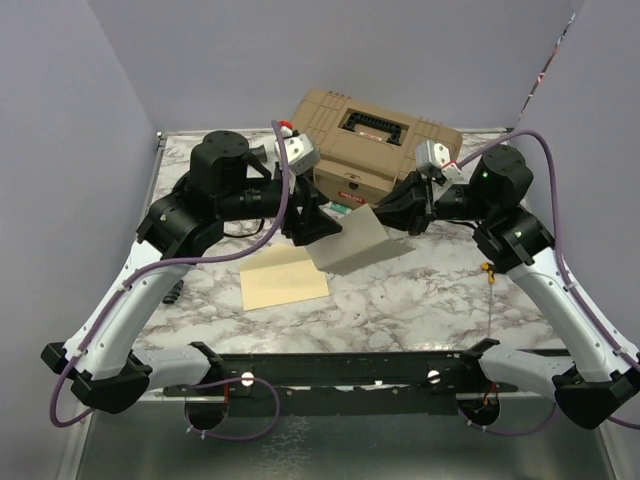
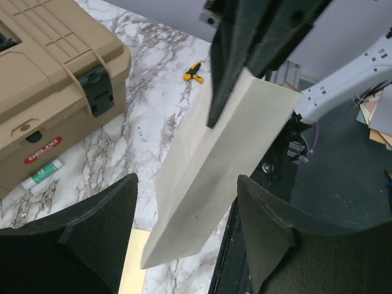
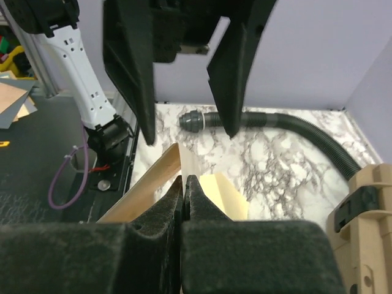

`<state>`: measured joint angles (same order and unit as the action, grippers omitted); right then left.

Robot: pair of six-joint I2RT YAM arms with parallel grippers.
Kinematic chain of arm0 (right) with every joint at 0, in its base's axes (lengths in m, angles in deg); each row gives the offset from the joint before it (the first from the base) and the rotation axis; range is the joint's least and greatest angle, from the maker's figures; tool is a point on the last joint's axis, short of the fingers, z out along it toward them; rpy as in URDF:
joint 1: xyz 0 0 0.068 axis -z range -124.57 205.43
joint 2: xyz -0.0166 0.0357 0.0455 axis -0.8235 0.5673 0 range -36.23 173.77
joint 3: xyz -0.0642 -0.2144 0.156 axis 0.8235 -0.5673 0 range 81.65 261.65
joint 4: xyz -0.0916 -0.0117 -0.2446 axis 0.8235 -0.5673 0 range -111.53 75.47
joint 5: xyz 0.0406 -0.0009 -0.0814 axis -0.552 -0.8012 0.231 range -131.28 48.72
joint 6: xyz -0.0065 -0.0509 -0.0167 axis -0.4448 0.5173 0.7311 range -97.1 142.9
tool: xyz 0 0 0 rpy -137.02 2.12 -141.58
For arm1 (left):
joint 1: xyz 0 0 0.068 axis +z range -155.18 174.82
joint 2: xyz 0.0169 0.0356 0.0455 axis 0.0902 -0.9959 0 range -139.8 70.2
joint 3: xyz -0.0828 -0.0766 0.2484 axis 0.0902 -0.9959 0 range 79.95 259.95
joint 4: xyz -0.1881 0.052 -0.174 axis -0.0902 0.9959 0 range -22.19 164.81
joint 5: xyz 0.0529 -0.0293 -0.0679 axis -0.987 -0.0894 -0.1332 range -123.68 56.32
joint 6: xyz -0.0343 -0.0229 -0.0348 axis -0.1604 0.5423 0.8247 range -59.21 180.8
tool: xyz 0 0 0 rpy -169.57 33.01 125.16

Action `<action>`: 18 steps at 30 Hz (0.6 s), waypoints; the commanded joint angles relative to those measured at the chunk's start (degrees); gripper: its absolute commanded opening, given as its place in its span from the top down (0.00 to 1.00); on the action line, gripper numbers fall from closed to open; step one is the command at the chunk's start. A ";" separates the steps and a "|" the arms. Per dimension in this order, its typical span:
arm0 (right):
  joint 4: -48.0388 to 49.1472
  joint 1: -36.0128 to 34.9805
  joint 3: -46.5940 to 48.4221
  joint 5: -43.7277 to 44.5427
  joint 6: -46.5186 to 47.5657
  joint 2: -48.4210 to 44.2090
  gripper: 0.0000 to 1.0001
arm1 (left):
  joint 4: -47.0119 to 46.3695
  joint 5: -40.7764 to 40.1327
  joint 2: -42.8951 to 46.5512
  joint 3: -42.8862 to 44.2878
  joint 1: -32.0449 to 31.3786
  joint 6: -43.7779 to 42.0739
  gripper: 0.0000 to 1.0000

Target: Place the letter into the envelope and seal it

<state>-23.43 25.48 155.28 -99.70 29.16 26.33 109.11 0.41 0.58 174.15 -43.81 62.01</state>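
Left fingers (image 2: 79,245) fill the bottom of the left wrist view. They stand well apart with nothing gripped, and the lower end of the letter (image 2: 208,177) hangs between them. A gap shows at the sheet's 9 o'clock side. At its 3 o'clock side I cannot tell whether the pad touches it.

At the sheet's 12 o'clock end the right fingers (image 3: 165,214) are pressed together on its edge, holding it clear of the marbled tabletop (image 1: 400,300). The letter slants in mid-air between the two arms, over the middle of the tabletop. Its browner face shows to the right wrist camera and its paler face to the left.

The envelope (image 1: 283,277) lies flat on the tabletop at 7 o'clock from the letter. From above, the raised sheet overlaps the envelope's 2 o'clock corner.

A tan toolbox (image 1: 370,140) with dark latches sits at 12 o'clock, behind both wrists, which hide part of its front. A white-and-green glue stick (image 2: 43,174) lies against its base. A small yellow-and-black object (image 2: 193,72) rests alone at 3 o'clock, near the right arm.

From the right wrist, the left fingers block the upper middle of the view. A black corrugated hose (image 3: 294,131) runs across the tabletop behind them.
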 commanded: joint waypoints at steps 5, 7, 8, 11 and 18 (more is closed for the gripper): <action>-5.15 -0.28 3.13 -6.88 -0.24 2.72 1.00 | 4.05 7.72 1.84 -2.32 0.64 -6.13 0.36; -4.46 -0.18 3.32 -7.74 -1.08 2.78 1.00 | 5.03 7.40 1.43 -3.13 0.86 -6.91 0.36; -3.88 -0.19 3.29 -8.11 -1.73 2.74 1.00 | 5.42 7.38 1.23 -3.36 0.97 -7.33 0.36; -2.28 -0.19 3.47 -9.88 -3.86 2.80 1.00 | 5.90 7.20 0.95 -3.96 1.47 -8.30 0.27; -4.57 -0.14 6.20 -12.30 -6.07 4.46 1.00 | 5.77 11.11 -0.12 -5.65 3.97 -8.18 0.21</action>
<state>-27.26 25.48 159.43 -108.75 25.16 30.13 114.29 6.79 0.97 169.36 -40.97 55.10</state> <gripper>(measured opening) 0.005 0.831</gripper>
